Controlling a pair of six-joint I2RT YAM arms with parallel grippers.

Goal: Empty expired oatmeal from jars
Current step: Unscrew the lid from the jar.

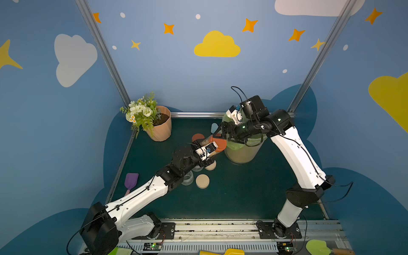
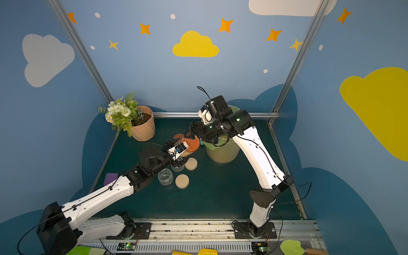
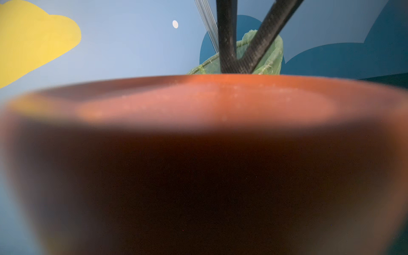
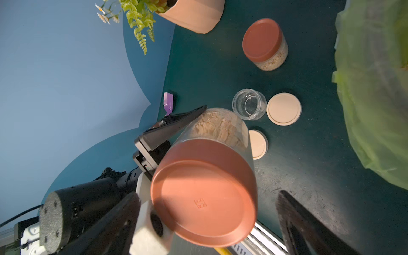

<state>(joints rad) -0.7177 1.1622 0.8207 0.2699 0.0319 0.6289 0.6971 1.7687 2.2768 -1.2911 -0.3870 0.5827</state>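
The big beige bin (image 1: 242,155) with a green bag is being kept near the back, beside the right arm. A peach flowerpot (image 1: 162,130) is being kept in the far left corner. A tipped jar (image 4: 240,141) is being held up off the table (image 1: 220,198), next to the bin, by the left gripper (image 1: 208,144), which is being squeezed shut on its glass. Oatmeal (image 4: 216,125) is being seen inside, and its red lid (image 4: 198,172) is being kept on. The right gripper (image 4: 208,196) is being held wide open around that lid, gripping nothing. A second jar (image 4: 265,44) of oatmeal is being left standing between flowerpot and bin. Two empty jars (image 2: 165,176) and two beige lids (image 2: 182,181) are being left near the left arm.
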